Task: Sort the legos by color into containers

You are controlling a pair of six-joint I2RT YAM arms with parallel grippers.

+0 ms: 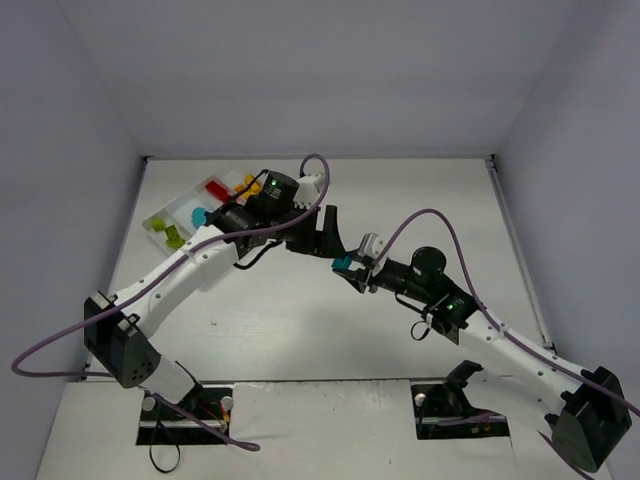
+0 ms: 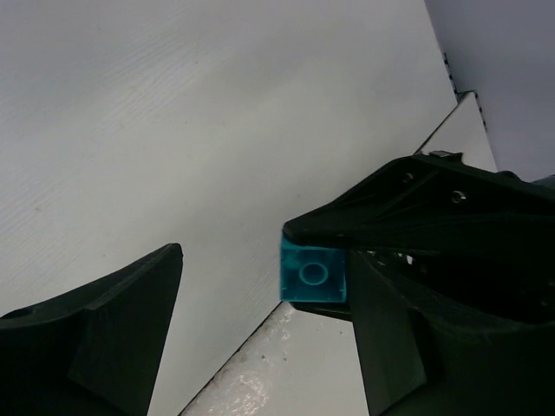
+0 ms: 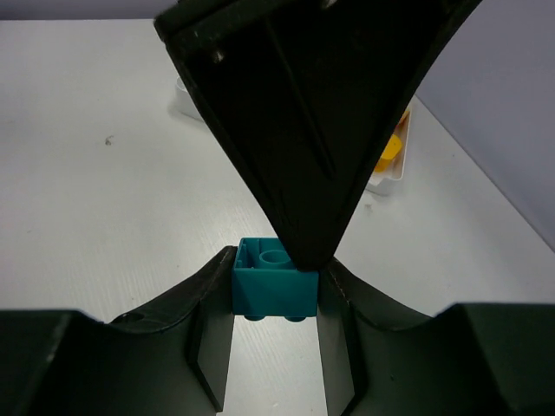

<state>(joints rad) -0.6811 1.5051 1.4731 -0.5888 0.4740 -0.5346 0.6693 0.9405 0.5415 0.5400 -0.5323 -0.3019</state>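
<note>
A teal lego brick (image 1: 344,263) (image 3: 273,282) hangs above the table's middle with my right gripper (image 1: 352,268) (image 3: 276,286) shut on its two sides. My left gripper (image 1: 333,240) (image 2: 264,260) is open and straddles that same brick (image 2: 312,273). One of the left gripper's fingers (image 3: 303,113) lies on the brick's top; the other stands well apart. The white tray of containers (image 1: 152,226) sits at the far left, holding red (image 1: 215,187), yellow (image 1: 243,184), teal (image 1: 198,215) and green (image 1: 172,237) legos in separate compartments.
Grey walls close in the table on the left, back and right. A purple cable (image 1: 320,165) loops over the left wrist and another (image 1: 440,215) over the right arm. The tray's corner (image 3: 395,178) with a yellow brick (image 3: 390,152) shows behind the left finger.
</note>
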